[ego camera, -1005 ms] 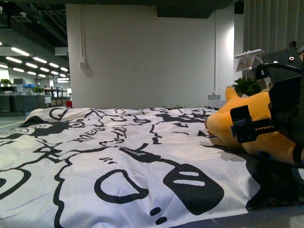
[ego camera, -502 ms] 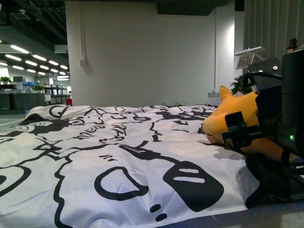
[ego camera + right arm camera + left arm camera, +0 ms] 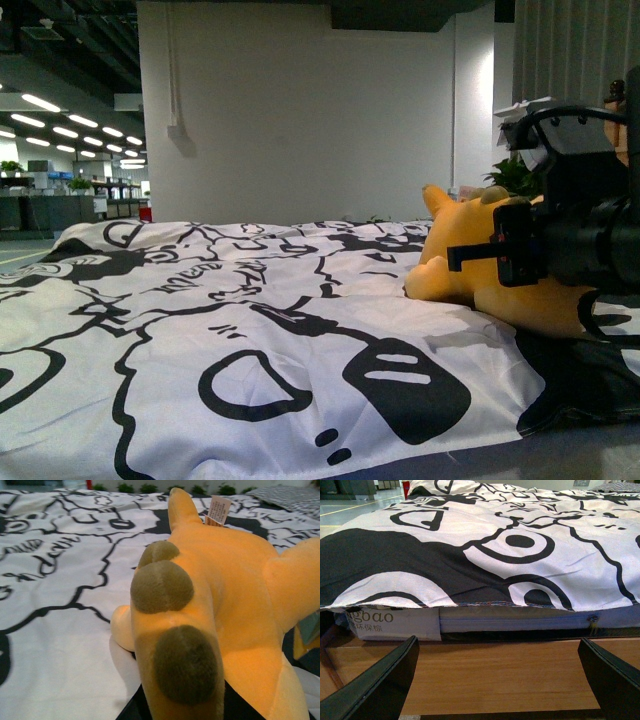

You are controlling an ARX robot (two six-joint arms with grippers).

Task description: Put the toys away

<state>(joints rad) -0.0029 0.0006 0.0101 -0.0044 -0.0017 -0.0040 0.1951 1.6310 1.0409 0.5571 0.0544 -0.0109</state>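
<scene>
The right gripper [image 3: 497, 258] is seen clamped on the orange-yellow plush animal [image 3: 455, 275]: one black finger lies across its side in the front view, and in the right wrist view the plush rises from between dark parts at the picture's edge, so a grip is judged likely. Three brown patches are shown along the toy's back. The toy is held low at the right side of the bed, over the black-and-white patterned duvet cover [image 3: 250, 330]; whether its underside touches the cloth cannot be told.

The left gripper [image 3: 497, 650] is spread wide with nothing between its fingers, low beside the bed's edge above a wooden board [image 3: 495, 675].

As for progress, the toy is judged to be in hand but not yet put away; no box or shelf for it is shown, so carrying and release remain.

On the mattress label [image 3: 390, 622], "gbao" and the characters "环保棕" can be read. A sewn tag [image 3: 218, 510] on the plush bears print too small to read.
</scene>
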